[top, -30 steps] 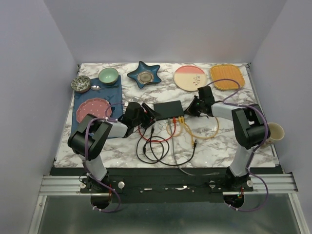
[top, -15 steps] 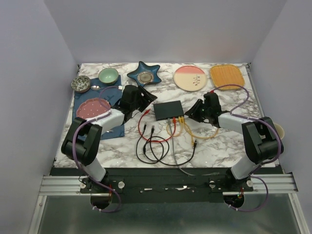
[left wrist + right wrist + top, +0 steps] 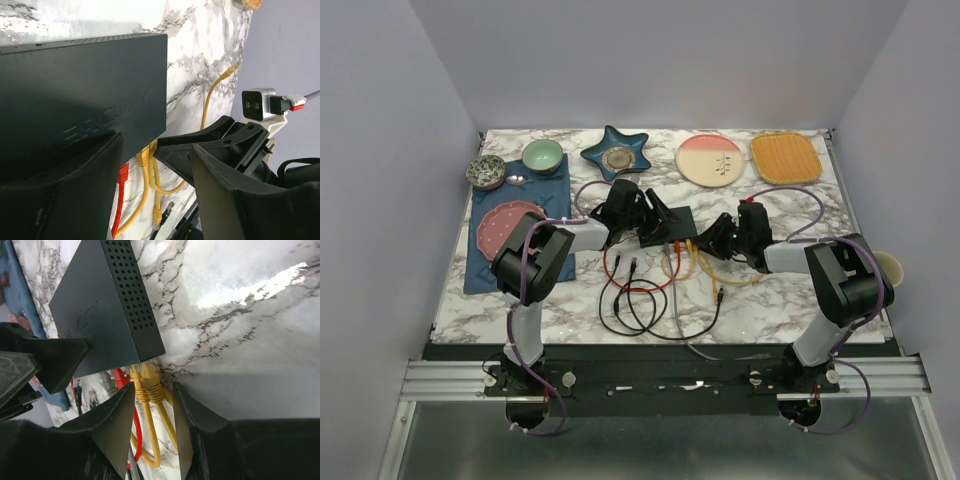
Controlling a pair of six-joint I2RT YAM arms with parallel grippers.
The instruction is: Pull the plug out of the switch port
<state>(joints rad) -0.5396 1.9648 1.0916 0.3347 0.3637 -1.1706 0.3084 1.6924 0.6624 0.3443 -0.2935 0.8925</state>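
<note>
The switch is a flat black box at mid-table, its socket edge facing the near side. Two yellow plugs sit side by side in its sockets, with a red plug and a grey plug beside them. My right gripper is open, one finger on each side of the two yellow plugs, with a gap to each. In the top view it is at the switch's near right corner. My left gripper is open, with one finger lying over the switch's top. In the top view it is at the switch's left part.
Loose black cables, a red cable and yellow loops lie in front of the switch. A blue mat with a pink plate, a green bowl, a star dish, a round plate and an orange tray line the back. A mug stands at the right edge.
My left arm has swung right from just off the switch's left end onto the switch. My right gripper has moved left and nearer, down to the switch's socket edge around the yellow plugs.
</note>
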